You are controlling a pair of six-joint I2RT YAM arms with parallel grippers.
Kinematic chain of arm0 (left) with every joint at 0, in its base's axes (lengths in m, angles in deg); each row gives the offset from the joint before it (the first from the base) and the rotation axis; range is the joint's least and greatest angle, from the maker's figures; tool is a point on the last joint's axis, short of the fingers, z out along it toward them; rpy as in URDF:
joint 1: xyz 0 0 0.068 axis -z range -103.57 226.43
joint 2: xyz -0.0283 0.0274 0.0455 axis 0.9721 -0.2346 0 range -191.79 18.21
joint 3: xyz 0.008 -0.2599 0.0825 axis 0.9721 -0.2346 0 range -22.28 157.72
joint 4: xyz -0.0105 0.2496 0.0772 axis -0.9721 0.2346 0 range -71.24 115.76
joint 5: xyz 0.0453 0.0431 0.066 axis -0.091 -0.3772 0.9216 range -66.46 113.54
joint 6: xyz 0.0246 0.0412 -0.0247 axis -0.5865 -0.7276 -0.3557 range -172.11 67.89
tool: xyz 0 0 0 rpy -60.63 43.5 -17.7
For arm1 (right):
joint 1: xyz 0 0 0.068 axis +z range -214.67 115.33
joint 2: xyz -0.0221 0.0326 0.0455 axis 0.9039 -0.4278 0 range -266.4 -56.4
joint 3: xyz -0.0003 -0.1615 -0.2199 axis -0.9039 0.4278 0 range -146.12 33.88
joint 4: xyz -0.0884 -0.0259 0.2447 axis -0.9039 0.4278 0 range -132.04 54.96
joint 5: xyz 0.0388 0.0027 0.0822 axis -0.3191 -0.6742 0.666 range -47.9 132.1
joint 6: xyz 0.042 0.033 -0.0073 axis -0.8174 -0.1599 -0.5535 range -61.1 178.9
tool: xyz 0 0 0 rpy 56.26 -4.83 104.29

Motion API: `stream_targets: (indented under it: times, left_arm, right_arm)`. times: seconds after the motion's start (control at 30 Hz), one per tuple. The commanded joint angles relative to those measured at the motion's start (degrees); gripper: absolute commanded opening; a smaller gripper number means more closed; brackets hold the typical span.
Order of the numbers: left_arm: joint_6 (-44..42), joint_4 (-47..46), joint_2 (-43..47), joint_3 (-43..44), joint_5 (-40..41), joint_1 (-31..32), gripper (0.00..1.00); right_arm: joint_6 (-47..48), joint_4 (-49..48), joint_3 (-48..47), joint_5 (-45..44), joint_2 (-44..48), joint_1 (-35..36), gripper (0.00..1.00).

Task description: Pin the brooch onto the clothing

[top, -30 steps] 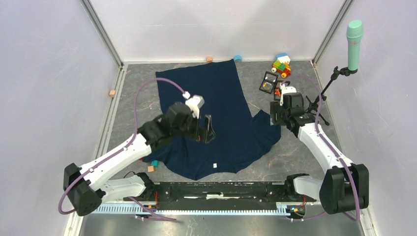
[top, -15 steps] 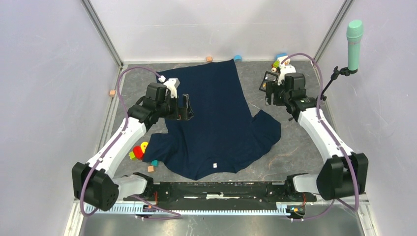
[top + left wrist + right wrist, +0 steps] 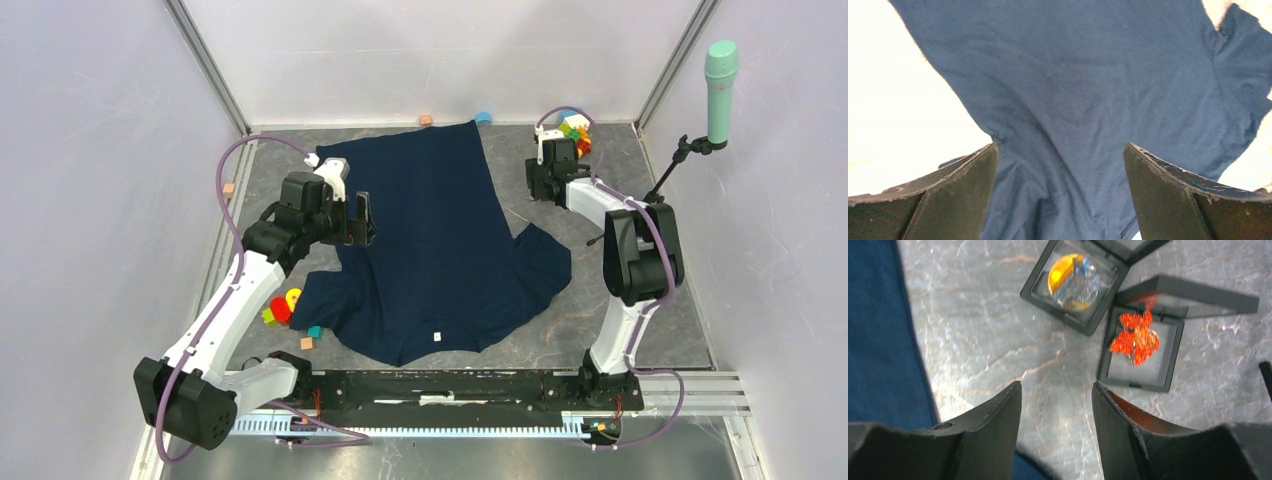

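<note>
Sprawling across grey marbled bench [image 3: 600,300] between pale walls [image 3: 100,150]: navy clothing [image 3: 440,230], its white tag [image 3: 437,335] too small to read. Left hand [image 3: 1060,150] spread wide above it, empty. Right hand [image 3: 1057,387] narrower, empty, near red brooch [image 3: 1134,337] in open black case [image 3: 1168,370] on bare stone.

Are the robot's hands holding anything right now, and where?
Nothing. The left gripper hangs over the shirt, jaws open and empty; the right gripper, jaws apart too, is near the red brooch.
</note>
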Motion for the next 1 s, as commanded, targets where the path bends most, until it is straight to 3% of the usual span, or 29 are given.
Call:
stream_targets:
  times: [0.0,0.23,0.7,0.97]
  left_arm:
    - [-3.2,1.2,-0.7,1.0,3.1,-2.3,1.0]
    - [-2.6,0.8,-3.2,0.7,-3.2,-2.5,1.0]
    - [-2.2,-0.1,-4.0,0.1,-6.6,-2.5,1.0]
    - [-2.0,-0.4,-4.0,-0.2,-7.7,-2.5,1.0]
  right_arm:
    - [1.5,-4.4,-7.2,-2.7,-4.2,0.0,0.59]
    - [3.1,-3.9,-14.6,-4.5,-11.1,0.0,0.66]
    - [6.5,-1.4,-25.8,-6.9,-20.8,-0.1,0.78]
    - [6.0,1.7,-32.0,-7.0,-26.8,-0.3,0.71]
